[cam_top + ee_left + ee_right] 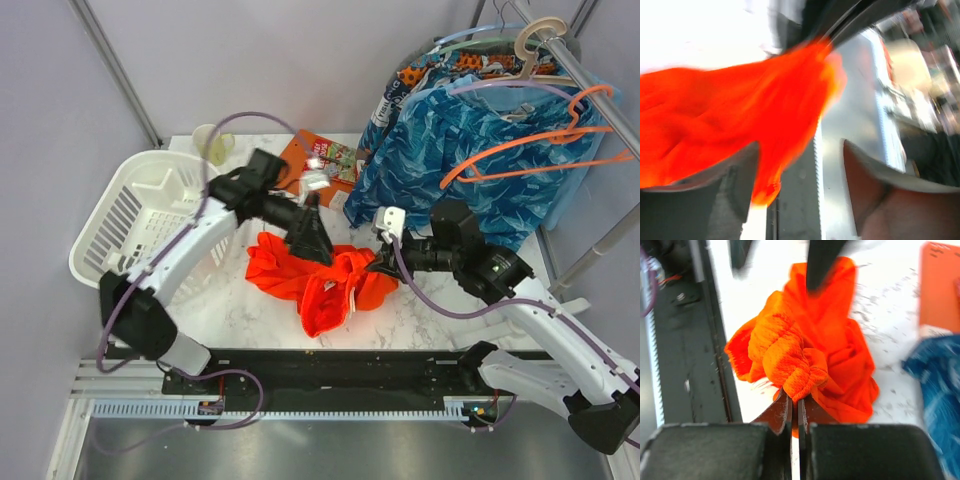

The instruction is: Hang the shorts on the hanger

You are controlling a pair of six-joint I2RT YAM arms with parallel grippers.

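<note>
Fingers of the right arm pinch the shorts above the surface, left fingers spread; grasp stage, next lift toward the hanger

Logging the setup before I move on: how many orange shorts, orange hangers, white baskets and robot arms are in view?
Orange shorts: 1
Orange hanger: 1
White basket: 1
Robot arms: 2, the left arm and the right arm
Total: 5
</note>
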